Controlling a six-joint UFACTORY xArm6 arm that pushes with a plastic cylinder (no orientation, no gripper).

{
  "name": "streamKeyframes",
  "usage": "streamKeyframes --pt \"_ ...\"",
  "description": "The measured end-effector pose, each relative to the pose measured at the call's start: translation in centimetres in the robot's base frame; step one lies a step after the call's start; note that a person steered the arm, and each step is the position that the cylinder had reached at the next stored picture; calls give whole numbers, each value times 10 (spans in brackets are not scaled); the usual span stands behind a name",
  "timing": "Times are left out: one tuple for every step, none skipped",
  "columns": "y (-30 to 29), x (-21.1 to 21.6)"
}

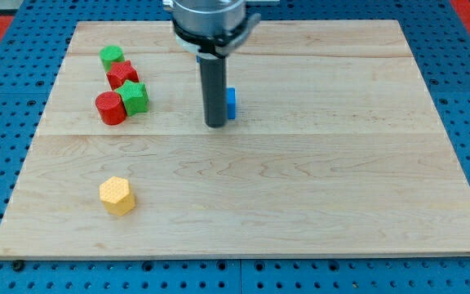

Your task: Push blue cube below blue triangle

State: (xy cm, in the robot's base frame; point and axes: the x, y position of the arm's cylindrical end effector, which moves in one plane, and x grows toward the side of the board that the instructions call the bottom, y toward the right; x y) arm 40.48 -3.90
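My tip (215, 124) rests on the wooden board (317, 188) a little above the middle. A blue block (231, 103) shows just right of the rod and is mostly hidden behind it, so I cannot make out its shape. The tip touches or nearly touches its left side. I see part of a second blue block behind the rod, farther up.
A cluster sits at the view's upper left: a green block (111, 56), a red star (122, 74), a green star (135, 95) and a red cylinder (110, 108). A yellow hexagon (117, 195) lies at the lower left. A blue pegboard (463, 82) surrounds the board.
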Motion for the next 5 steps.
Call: streamKeyframes --pt "0 -28" --pt "36 12" --pt "65 -1" --pt "42 -24" --pt "21 -42"
